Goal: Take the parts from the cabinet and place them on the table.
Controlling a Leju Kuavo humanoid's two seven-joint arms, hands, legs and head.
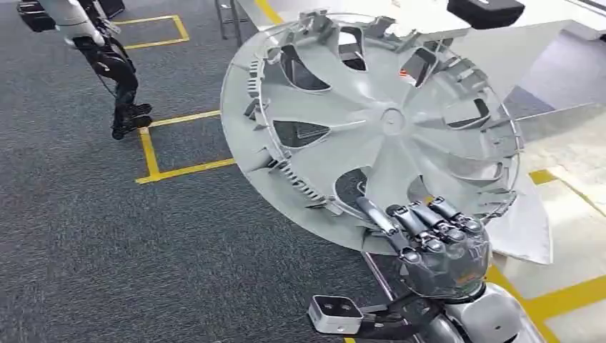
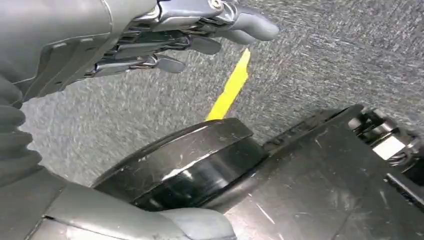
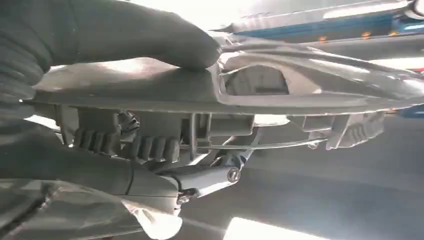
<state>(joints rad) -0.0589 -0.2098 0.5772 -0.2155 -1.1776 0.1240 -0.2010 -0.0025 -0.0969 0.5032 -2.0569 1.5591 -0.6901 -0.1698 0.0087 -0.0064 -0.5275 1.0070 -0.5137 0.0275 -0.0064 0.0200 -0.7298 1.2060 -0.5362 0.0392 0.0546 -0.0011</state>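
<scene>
Wheel cover (image 1: 371, 128): grey, tilted, in the centre of the head view, its lower edge held.
Right hand (image 1: 436, 239): grasping the rim, lower right.
Left hand (image 2: 165, 35): fingers apart, holding nothing.
Carpet (image 1: 86, 250): wide open room at left.

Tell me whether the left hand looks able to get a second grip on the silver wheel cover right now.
Probably not as it hangs. The left hand is low over the carpet, empty, fingers loose, while the right hand alone grips the wheel cover by its lower rim. Nothing blocks the way; the arm would have to rise first.
</scene>
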